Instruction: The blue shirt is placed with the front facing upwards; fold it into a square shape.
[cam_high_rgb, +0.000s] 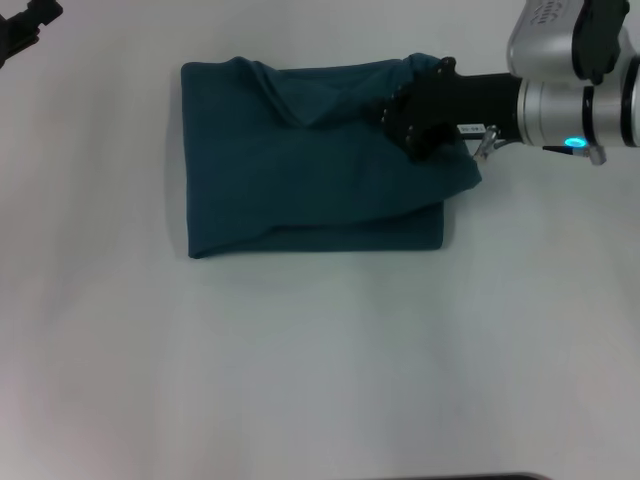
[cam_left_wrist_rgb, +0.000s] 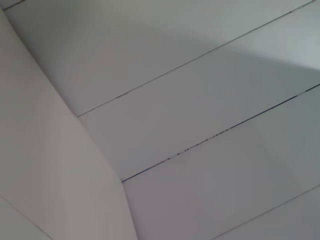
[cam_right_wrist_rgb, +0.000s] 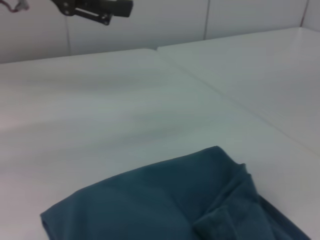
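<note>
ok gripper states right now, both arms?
Left gripper: parked at the table's far left corner, off the blue shirt; cannot be told.
Right gripper: on the shirt's far right corner; cannot be told.

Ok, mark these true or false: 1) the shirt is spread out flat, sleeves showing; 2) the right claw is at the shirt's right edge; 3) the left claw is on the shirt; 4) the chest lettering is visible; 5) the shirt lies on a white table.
1) False: the shirt is folded into a rough rectangle.
2) True: the right claw is over its upper right corner.
3) False: the left claw is parked far off at the table's left corner.
4) False: no lettering shows.
5) True: the table is white.
</note>
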